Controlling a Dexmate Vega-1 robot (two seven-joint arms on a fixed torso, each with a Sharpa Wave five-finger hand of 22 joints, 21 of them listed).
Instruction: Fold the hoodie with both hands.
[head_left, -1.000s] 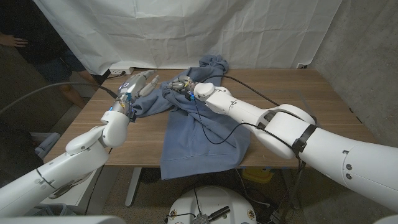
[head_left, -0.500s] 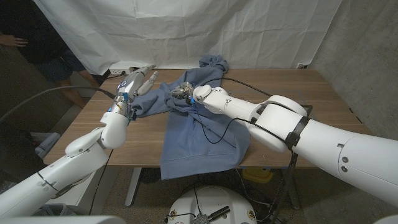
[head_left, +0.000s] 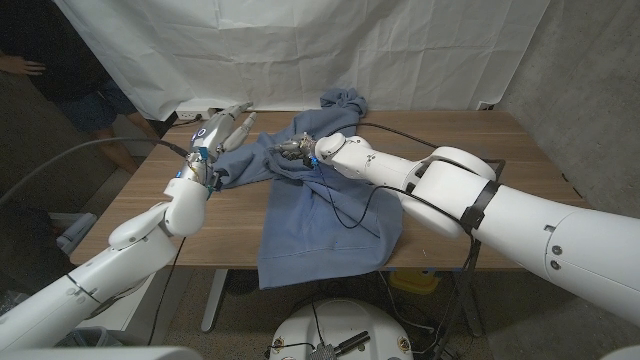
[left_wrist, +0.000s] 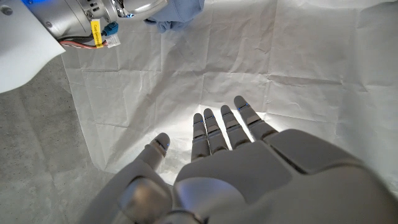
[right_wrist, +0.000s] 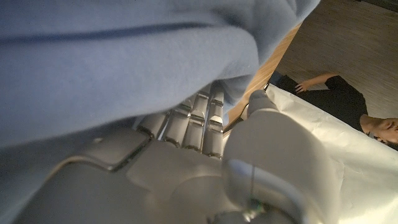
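Hoodie (head_left: 318, 208) sprawls mid-bench (head_left: 500, 190), hem over the 6 o'clock edge; right hand (head_left: 295, 150) is letting go of a fold, left hand (head_left: 222, 131) is released at 10 o'clock, so lopsided pulling may drag it off.

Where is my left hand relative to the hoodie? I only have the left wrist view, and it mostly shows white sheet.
Observer: In the head view your left hand is raised with its fingers apart, by the sleeve of the hoodie at the table's far left.
Operator: Does the right hand have cloth?
Observer: It is letting go. The right hand is opening at a bunched fold mid-hoodie, and the right wrist view shows blue cloth draped over its fingers.
Operator: Is the hoodie all on the table?
Observer: No, its lower part hangs over the near edge of the table.
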